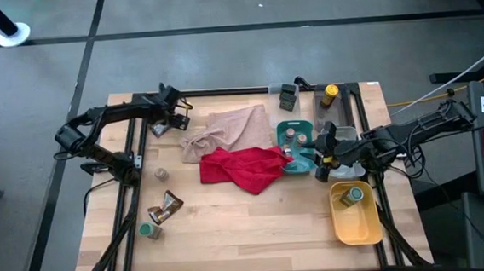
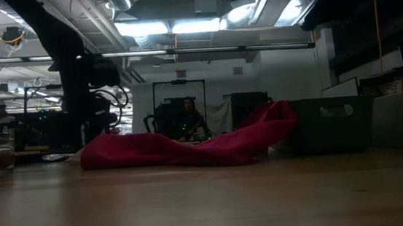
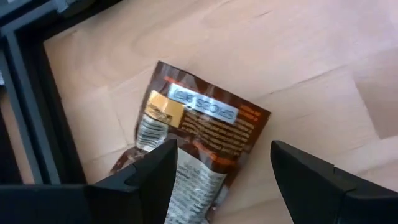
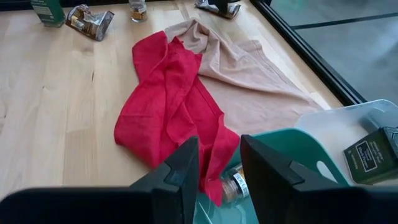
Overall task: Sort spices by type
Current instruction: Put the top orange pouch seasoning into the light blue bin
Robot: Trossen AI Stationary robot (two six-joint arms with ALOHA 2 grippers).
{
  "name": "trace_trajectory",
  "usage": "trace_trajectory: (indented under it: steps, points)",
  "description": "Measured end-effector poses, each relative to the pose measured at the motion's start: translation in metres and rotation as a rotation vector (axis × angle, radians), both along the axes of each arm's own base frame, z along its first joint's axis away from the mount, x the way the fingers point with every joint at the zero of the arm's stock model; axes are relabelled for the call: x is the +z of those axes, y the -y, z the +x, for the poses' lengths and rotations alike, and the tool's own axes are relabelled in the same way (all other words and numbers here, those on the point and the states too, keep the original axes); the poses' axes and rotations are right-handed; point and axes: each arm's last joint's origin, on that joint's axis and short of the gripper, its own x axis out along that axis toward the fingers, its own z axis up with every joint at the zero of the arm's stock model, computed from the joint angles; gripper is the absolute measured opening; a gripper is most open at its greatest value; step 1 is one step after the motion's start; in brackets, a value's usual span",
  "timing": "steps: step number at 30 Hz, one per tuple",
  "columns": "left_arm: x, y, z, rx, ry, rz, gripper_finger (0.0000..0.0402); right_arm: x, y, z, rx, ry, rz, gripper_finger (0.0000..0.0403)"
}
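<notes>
- The left pincer (image 3: 221, 177) is held spread directly over a brown-orange sachet (image 3: 193, 134) lying flat on the table (image 3: 298, 56), beyond the beige cloth (image 1: 229, 129) (at the far left corner)
- The fingers should be lowered astride the sachet's narrow width and pressed flat before closing
- The right pincer (image 4: 217, 171), partly closed and holding nothing visible, is hung over the teal tray (image 4: 292, 149) beside that cloth

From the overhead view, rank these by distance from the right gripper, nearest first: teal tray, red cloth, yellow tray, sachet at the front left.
1. teal tray, right beside the right gripper
2. red cloth, table centre
3. yellow tray, just in front
4. sachet, far across, front left
</notes>
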Motion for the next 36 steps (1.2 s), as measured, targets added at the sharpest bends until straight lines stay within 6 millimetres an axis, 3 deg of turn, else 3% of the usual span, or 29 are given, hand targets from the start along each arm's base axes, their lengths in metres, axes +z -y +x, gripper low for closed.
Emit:
trace_trajectory:
  steps: [8, 15, 28, 31, 36]
  points:
    - [0.003, -0.005, 0.006, 0.129, 0.119, 0.076, 0.0241, 0.000, 0.000, 0.000, 0.001, -0.001, 0.000, 0.0120]
    - [0.001, -0.004, 0.000, 0.275, 0.112, 0.063, 0.0241, 0.000, -0.001, 0.000, 0.019, -0.006, 0.013, 0.0120]
    - [-0.021, -0.011, 0.010, 0.305, 0.011, 0.101, 0.0241, 0.000, -0.001, 0.000, 0.029, -0.008, 0.018, 0.0120]
    - [-0.022, -0.011, 0.010, 0.303, 0.008, 0.099, 0.0225, -0.001, -0.002, 0.000, 0.036, -0.010, 0.024, 0.0120]
    - [-0.022, -0.010, 0.009, 0.288, -0.010, 0.090, 0.0164, -0.001, -0.002, 0.000, 0.042, -0.011, 0.028, 0.0120]
